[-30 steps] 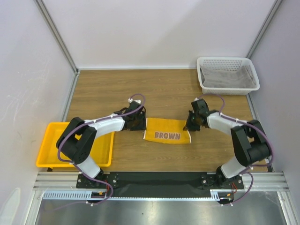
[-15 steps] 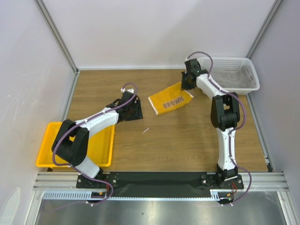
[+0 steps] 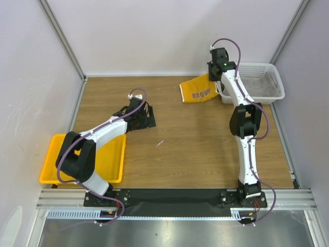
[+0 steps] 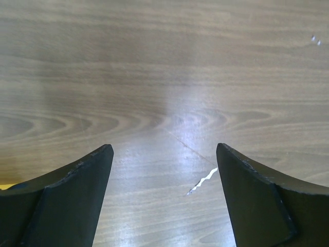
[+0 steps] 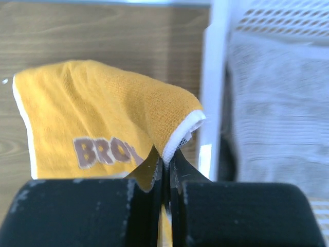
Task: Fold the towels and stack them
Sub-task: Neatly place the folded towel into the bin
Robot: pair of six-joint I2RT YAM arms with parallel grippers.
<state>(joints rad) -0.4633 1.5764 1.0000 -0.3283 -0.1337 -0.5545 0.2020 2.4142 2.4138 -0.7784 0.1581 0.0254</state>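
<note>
A wooden table [image 3: 195,149] stands between pale walls, with a white mesh basket [image 3: 257,65] at its far right corner. From above, the right gripper [image 3: 213,78] holds the BROWN towel [image 3: 198,92] just left of the basket, and the left gripper [image 3: 149,119] sits well left of it. The left wrist view shows its fingers spread wide over bare wood. In the right wrist view the fingers are pinched on the towel's white-edged corner beside the basket's wall. A grey cloth [image 5: 277,103], probably a towel, lies inside the basket.

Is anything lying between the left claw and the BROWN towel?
No: in the top view, only bare table separates the left gripper from the BROWN towel.
</note>
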